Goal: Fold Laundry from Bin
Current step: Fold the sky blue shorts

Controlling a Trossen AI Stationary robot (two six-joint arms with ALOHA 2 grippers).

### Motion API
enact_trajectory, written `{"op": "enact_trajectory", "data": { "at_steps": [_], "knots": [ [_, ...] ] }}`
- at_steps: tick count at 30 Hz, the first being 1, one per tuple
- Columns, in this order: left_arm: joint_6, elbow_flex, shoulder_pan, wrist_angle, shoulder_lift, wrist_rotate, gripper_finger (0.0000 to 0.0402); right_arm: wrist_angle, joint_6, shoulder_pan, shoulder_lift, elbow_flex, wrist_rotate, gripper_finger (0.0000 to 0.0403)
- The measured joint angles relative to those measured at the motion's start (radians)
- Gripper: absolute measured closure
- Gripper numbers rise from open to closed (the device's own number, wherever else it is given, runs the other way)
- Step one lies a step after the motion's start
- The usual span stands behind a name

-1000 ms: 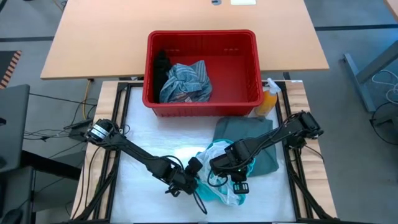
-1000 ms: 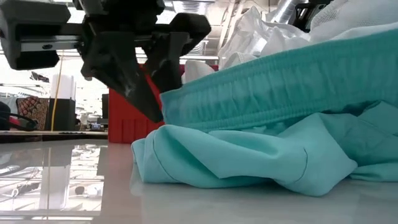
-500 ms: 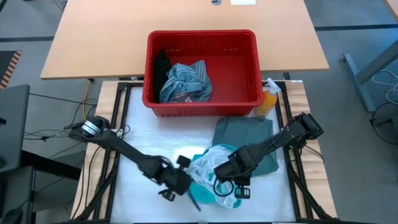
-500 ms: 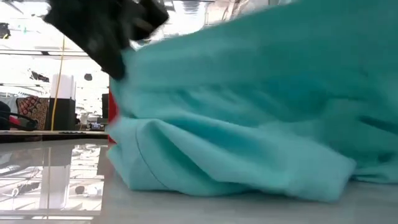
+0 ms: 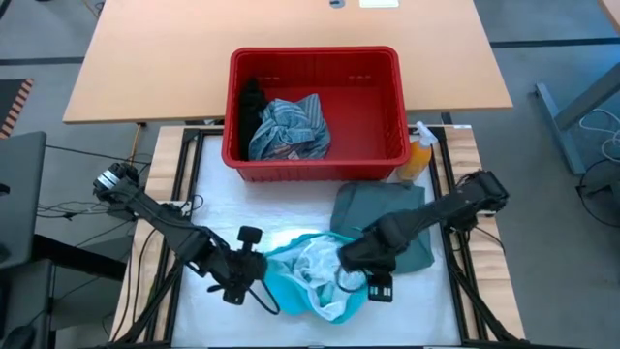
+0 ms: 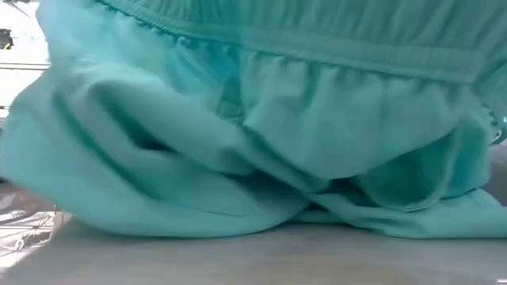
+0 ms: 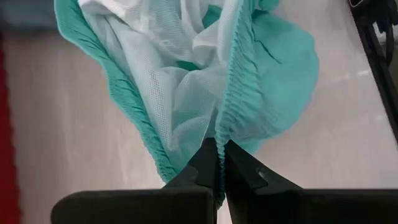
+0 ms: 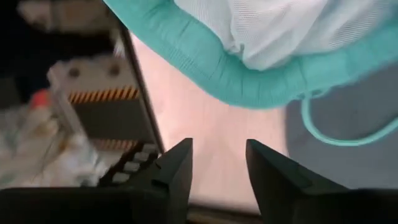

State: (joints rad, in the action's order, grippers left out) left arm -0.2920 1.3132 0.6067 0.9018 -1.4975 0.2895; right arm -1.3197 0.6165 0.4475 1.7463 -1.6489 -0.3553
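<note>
A bright teal garment with a white mesh lining lies near the table's front edge, and its folds fill the low view. My left gripper is shut on the garment's left end. My right gripper hangs open just above its right side, with nothing between the fingers. The teal waistband and a drawstring loop lie beyond them. A dull grey-green garment lies flat at the right. The red bin holds a striped cloth and a black one. My left gripper pinches the teal garment's gathered elastic waistband between its two fingers, at the fold where the band doubles back. The fingers slant down from the table's left side. The band rises off the table toward the fingers, while the garment's lower folds rest on the table.
An orange spray bottle stands at the bin's near right corner. The bin stands at the work surface's far edge, against a wooden table. Bare white surface lies between the bin and the teal garment.
My left gripper has gone up and toward the table's left edge, rolling as it went. It has drawn the teal garment's waistband end with it. The garment is spread out leftward, its right part staying by my right gripper, and it now fills the low view.
</note>
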Motion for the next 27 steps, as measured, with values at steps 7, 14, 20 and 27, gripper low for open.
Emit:
{"op": "enact_trajectory", "data": {
  "at_steps": [7,14,20,27],
  "knots": [
    [-0.075,-0.019,0.028,-0.022,-0.009,-0.047,0.0401,0.308,0.326,0.279,-0.074,0.092,0.525,0.0206],
    [-0.088,-0.068,0.033,-0.097,-0.01,-0.051,0.0401,0.852,0.771,0.452,-0.014,0.333,0.74,0.0197],
    [0.006,-0.073,0.028,-0.156,-0.01,-0.071,0.0401,0.975,1.145,0.495,0.113,0.365,0.936,0.0182],
    [0.035,-0.073,0.008,-0.181,-0.01,-0.102,0.0401,1.055,1.344,0.511,0.189,0.365,1.122,0.0181]
  ]
}}
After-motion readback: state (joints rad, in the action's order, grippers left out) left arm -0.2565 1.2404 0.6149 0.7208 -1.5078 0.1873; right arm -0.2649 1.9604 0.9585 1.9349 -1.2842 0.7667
